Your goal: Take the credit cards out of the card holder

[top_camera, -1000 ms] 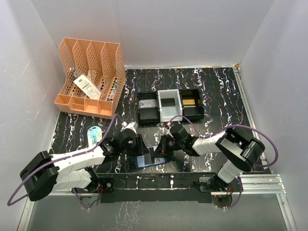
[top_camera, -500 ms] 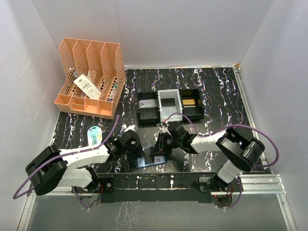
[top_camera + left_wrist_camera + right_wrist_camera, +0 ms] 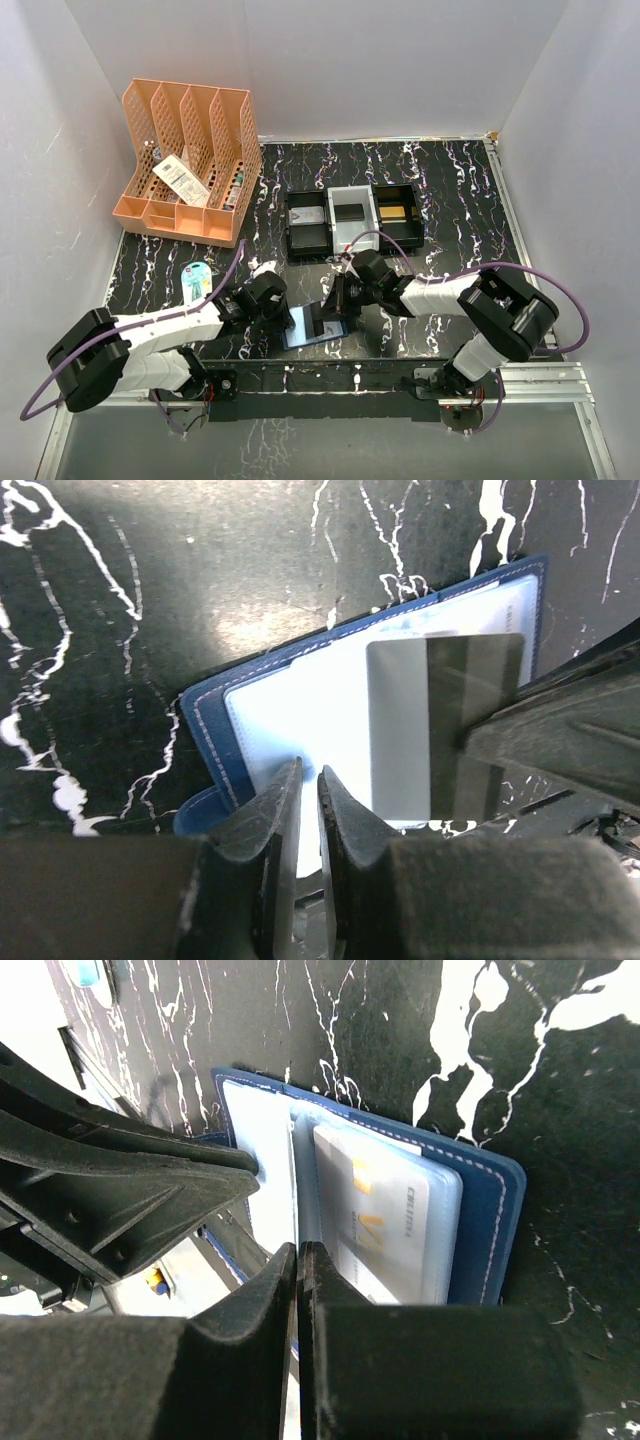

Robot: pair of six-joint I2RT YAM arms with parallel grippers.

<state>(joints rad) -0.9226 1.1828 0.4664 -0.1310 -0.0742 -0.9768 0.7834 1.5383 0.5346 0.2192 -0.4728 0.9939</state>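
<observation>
Black marbled table [image 3: 455, 190] floors a white-walled booth. Directly beneath both sets of fingertips lies the wallet [image 3: 303, 328] [image 3: 290, 710] [image 3: 490, 1225], spread open face-up. Its long axis runs from one gripper to the other, roughly along the table's near edge, which lies close in front of it.

The left gripper [image 3: 284, 318] [image 3: 308, 780] has its jaws almost together, over the pale inner page at its own end of the wallet. The right gripper [image 3: 328, 312] [image 3: 298, 1255] is closed on a grey card [image 3: 440, 720], which stands up over the wallet's other half. Just beside those fingertips a pale card [image 3: 385, 1225] sits in a clear pocket, its long side parallel to the fold.

Beyond the grippers, bare table runs to three trays [image 3: 352, 222], side by side. Both arms lie low, with forearms converging, wrists facing each other and fingers tilted down.
</observation>
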